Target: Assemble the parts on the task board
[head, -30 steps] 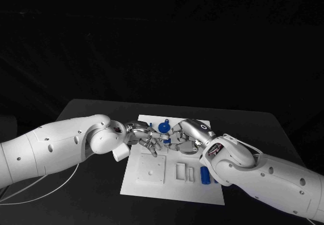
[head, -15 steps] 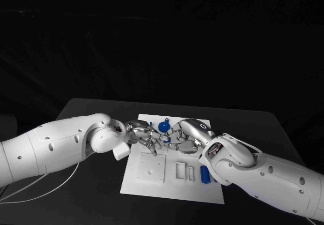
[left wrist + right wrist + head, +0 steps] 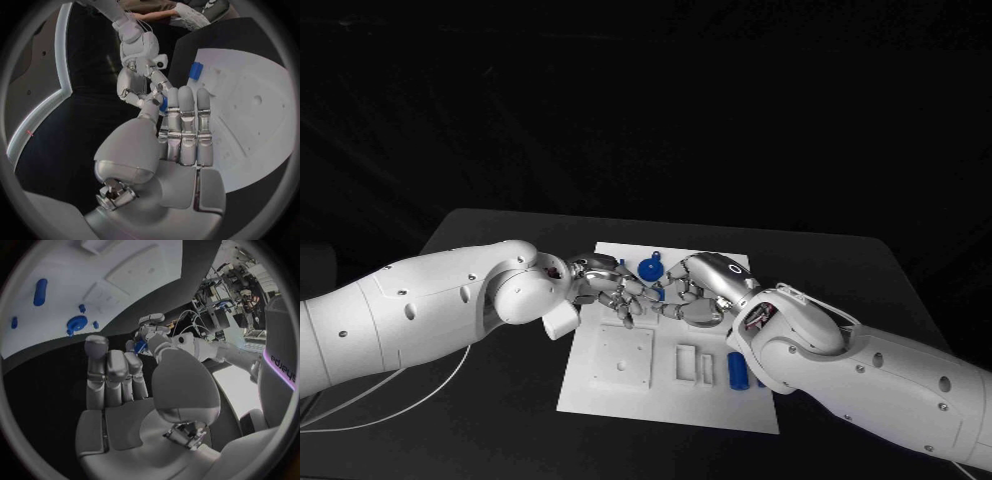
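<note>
Small glossy blue part (image 3: 163, 104) pinched between both silver hands, left hand (image 3: 607, 288), right hand (image 3: 692, 293), over flat white task board (image 3: 625, 395), frame centre, blue cylinder (image 3: 738, 372) lying lower right

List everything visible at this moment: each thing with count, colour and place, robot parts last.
Table: one, black, under everything.
Task board: one, white, mid-table.
Round part: one, blue, on the board's far side, beyond the hands.
Cylinder parts: two, blue, one large and one small, on the board beside the right arm.
Small part: one, blue, between the fingertips of both hands; which one grips it is unclear.
Left hand: silver, above the board.
Right hand: silver, meeting the left.
</note>
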